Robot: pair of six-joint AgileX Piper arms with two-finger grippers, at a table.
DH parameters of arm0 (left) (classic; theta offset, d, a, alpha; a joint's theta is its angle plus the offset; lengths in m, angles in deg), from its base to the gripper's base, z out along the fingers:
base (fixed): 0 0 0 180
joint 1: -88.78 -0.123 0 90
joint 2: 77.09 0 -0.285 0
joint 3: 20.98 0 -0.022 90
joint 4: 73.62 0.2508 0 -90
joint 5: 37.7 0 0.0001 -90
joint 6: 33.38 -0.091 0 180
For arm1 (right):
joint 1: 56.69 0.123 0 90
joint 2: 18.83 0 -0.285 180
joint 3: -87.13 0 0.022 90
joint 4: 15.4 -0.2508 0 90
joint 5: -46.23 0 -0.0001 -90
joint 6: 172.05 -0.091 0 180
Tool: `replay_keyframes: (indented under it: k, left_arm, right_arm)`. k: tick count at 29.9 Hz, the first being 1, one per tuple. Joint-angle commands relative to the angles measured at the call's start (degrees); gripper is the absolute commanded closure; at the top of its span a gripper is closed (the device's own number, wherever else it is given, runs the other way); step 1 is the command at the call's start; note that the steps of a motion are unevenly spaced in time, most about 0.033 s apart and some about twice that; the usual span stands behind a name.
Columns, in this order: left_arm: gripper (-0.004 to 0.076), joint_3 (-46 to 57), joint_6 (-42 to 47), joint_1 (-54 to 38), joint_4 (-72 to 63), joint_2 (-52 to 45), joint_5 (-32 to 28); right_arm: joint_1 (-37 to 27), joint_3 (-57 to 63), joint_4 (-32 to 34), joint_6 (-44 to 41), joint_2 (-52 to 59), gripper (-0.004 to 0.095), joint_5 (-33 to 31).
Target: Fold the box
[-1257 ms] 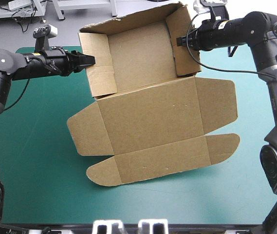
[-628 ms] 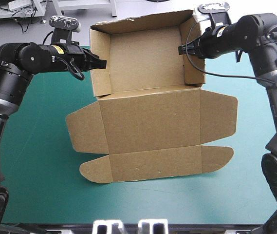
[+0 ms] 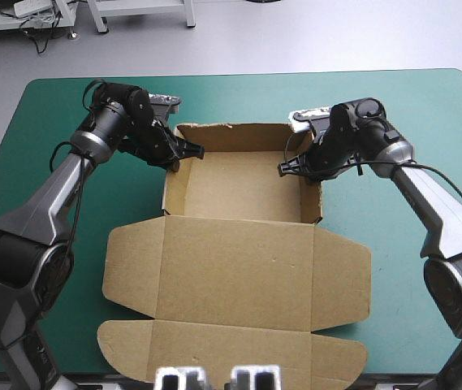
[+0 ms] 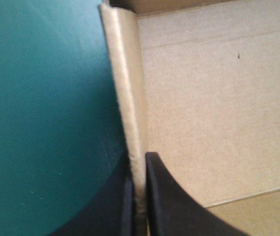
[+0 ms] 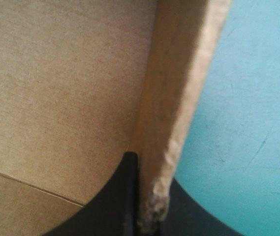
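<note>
High view: on the teal-green tabletop [image 3: 409, 106] the brown box [image 3: 239, 260] sits centrally, tray toward twelve o'clock, lid flat toward six. The left gripper [image 3: 190, 151] pinches the nine-o'clock wall [image 4: 125, 98] and the right gripper [image 3: 287, 169] the three-o'clock wall [image 5: 174, 98], both nearly closed on board. The step appears to be lowering the box onto the table; next, probably let go gently without dragging the side walls outward.

table [image 3: 413, 106] | teal-green cover | brown box [image 3: 239, 264] on it, tray open, lid flat
</note>
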Motion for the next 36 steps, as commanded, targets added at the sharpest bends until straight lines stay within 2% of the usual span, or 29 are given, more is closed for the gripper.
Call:
replay_keyframes:
  k: [1, 10, 18, 21, 25, 27, 30, 36]
  left_arm:
    - [0.0734, -1.3, 0.8, 0.3, -0.3, -0.4, 2.3]
    - [0.0734, -1.3, 0.8, 0.3, -1.8, 5.3, 2.4]
    - [0.0734, -1.3, -0.5, 0.3, -2.2, 6.5, 2.0]
    - [0.0733, -1.3, -0.5, 0.3, -3.0, 6.5, 2.4]
    - [0.0729, -1.4, -0.5, 0.3, -6.0, 6.5, 2.5]
    - [0.0703, -1.4, -0.5, 0.3, -7.3, 6.5, 2.5]
    - [0.0614, -1.4, -0.5, 0.3, -8.0, 6.5, 2.5]
    - [0.0414, -1.4, -0.5, 0.3, -8.0, 6.5, 2.5]
  right_arm:
    - [0.1, 1.6, -0.6, 2.5, 1.2, 0.0913, 2.3]
    - [0.1, 1.6, -1.2, 1.1, -0.4, 0.0913, 12.2]
    - [0.1, 1.6, -0.8, 0.8, -0.4, 0.0908, 13.1]
    - [0.1, 1.6, 0.1, 0.8, -0.4, 0.0835, 12.7]
    - [0.1, 1.6, 1.9, 0.8, -0.4, 0.0631, 11.3]
    - [0.1, 1.6, 1.9, 0.7, -0.4, 0.0545, 11.3]
    - [0.1, 1.6, 1.2, -0.1, -0.4, 0.0464, 11.3]
    - [0.1, 1.6, 0.7, -1.1, -0.4, 0.0412, 11.4]
